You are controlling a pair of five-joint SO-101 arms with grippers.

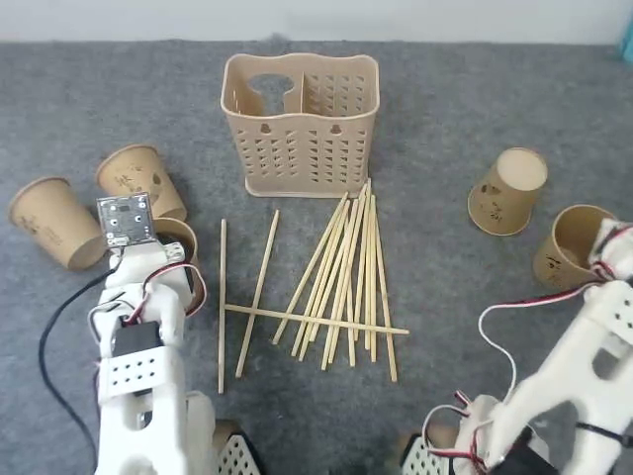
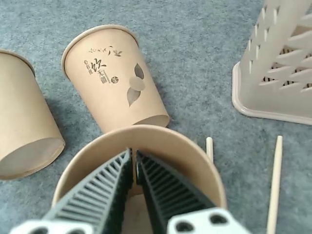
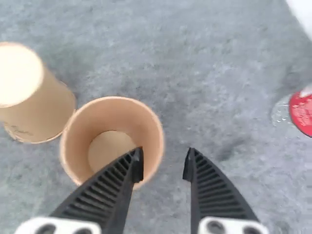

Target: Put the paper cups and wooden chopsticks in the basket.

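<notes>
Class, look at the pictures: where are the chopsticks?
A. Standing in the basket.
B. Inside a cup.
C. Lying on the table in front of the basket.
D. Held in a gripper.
C: the chopsticks lie spread on the table in front of the basket, and none sticks up out of it.

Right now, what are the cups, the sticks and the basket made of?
The cups look like brown paper, matte, with a rolled rim and a printed leaf. The sticks look like bare pale wood, thin and straight, though bamboo is possible. The basket seems to be beige plastic, smooth, with moulded rows of holes.
</notes>
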